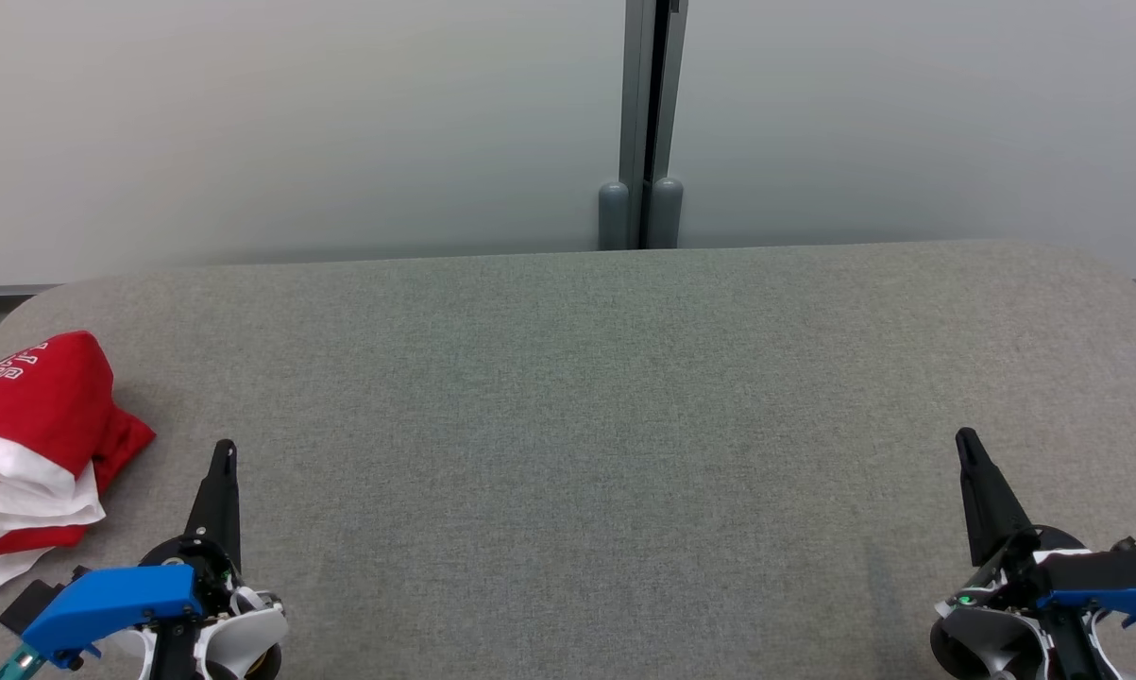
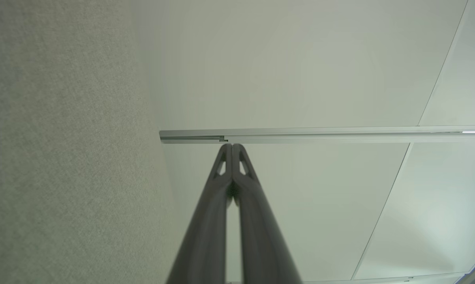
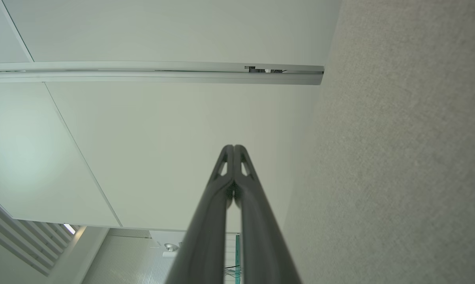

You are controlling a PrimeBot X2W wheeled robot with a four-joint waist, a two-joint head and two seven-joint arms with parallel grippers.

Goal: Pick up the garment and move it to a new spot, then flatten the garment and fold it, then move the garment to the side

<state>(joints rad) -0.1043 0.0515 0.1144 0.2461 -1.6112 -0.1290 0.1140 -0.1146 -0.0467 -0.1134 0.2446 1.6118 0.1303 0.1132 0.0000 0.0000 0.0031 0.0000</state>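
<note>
Garment (image 1: 43, 425) bunched at left table (image 1: 568, 397) edge: judged soft, light, limp. Hold best taken on upper red fold. Left tool (image 1: 225, 453), right tool (image 1: 967, 444) clenched, empty.

The left end effector (image 1: 225, 453) and right end effector (image 1: 964, 442) each have long, dark fingers (image 2: 211, 221) that taper to a narrow point, with a small triangular cut-out (image 2: 221, 167) near each tip. Behind the fingers sit a black hub (image 1: 185, 552), a bright blue cover (image 1: 114, 600) and a rounded white shell (image 1: 246, 628). A teal piece (image 1: 10, 666) shows under the left cover, and a green light (image 1: 962, 599) glows on the right wrist.
</note>
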